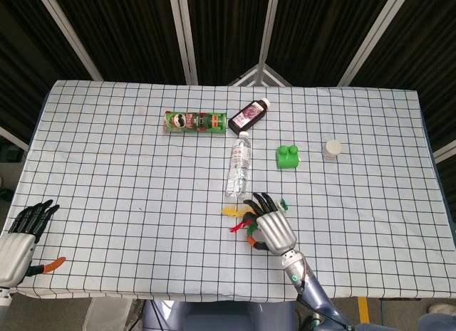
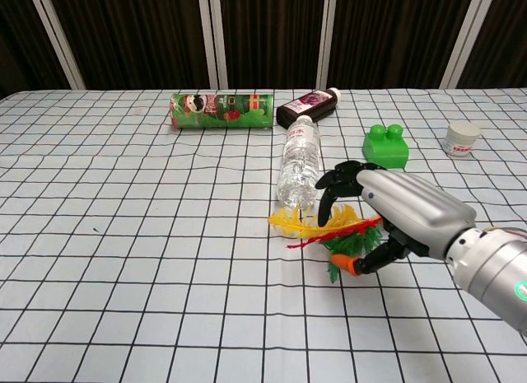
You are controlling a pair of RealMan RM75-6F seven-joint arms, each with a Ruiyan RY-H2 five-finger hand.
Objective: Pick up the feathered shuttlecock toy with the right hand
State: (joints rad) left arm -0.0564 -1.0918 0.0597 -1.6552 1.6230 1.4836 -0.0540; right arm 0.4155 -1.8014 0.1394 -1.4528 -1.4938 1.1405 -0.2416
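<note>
The feathered shuttlecock toy [image 2: 306, 225] lies on the checkered table, with yellow, red and green feathers pointing left. In the head view its feathers [image 1: 237, 216] stick out to the left of my right hand [image 1: 271, 228], and its green base [image 1: 284, 201] shows just beyond the hand. My right hand [image 2: 397, 212] arches over the toy's base end, with the fingertips [image 2: 328, 188] curved down over the feathers and the orange-tipped thumb [image 2: 352, 266] by the green feathers. The toy still rests on the cloth and I see no closed grip. My left hand [image 1: 21, 233] lies with fingers extended at the table's near left corner, holding nothing.
A clear water bottle [image 2: 299, 161] lies just behind the toy, close to my right fingertips. Further back lie a green chip can [image 2: 221, 109] and a dark bottle [image 2: 307, 107]. A green block [image 2: 384, 146] and a white jar [image 2: 462, 138] stand at the right.
</note>
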